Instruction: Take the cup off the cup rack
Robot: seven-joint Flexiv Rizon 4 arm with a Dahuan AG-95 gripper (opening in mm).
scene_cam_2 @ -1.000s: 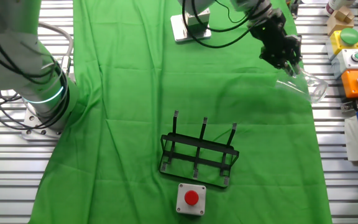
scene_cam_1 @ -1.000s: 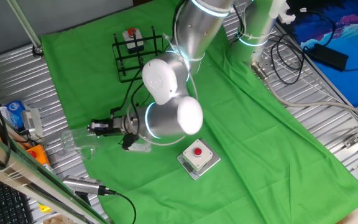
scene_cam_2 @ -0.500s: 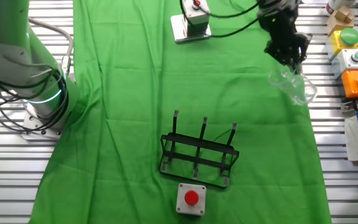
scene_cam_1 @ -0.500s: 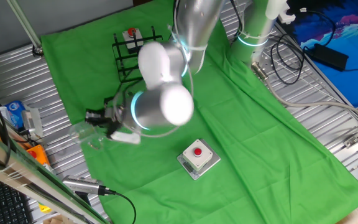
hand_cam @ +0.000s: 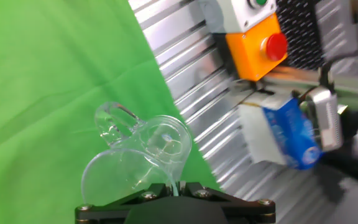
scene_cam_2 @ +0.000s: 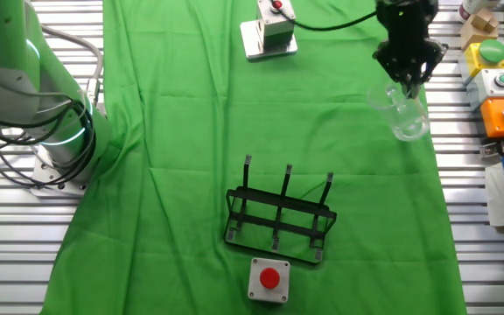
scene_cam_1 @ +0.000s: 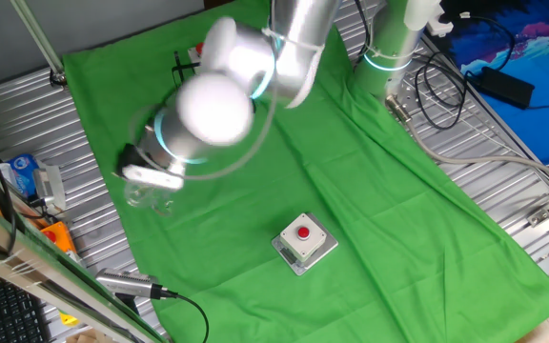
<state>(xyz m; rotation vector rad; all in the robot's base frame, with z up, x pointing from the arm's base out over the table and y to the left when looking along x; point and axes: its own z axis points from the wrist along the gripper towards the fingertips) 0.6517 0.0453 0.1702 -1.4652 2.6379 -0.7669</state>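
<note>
Across the middle of both fixed views lies the green cloth [scene_cam_2: 191, 131] that covers the ribbed metal worktop [scene_cam_2: 479, 254]. Over its upper part in one fixed view hangs the silver arm [scene_cam_1: 219, 105], blurred. Low in the centre of the other fixed view stands the cup rack [scene_cam_2: 280, 220], black wire with thin upright posts, all of them bare. Just below it sits a grey box with a red button [scene_cam_2: 269, 280]; a second such box [scene_cam_2: 268, 29] is at the top edge. At the upper right of that view the hand [scene_cam_2: 407, 80] points down and pinches the rim of the cup [scene_cam_2: 400, 111], which is at the cloth's right edge, well apart from the rack. From the hand view, the cup [hand_cam: 138, 155] is clear and holds nothing, its little handle toward the upper left, its wall nipped between the dark fingers [hand_cam: 160, 193]. Beyond it, on the bare metal, are an orange button box [hand_cam: 257, 40] and a blue packet [hand_cam: 288, 130].
</note>
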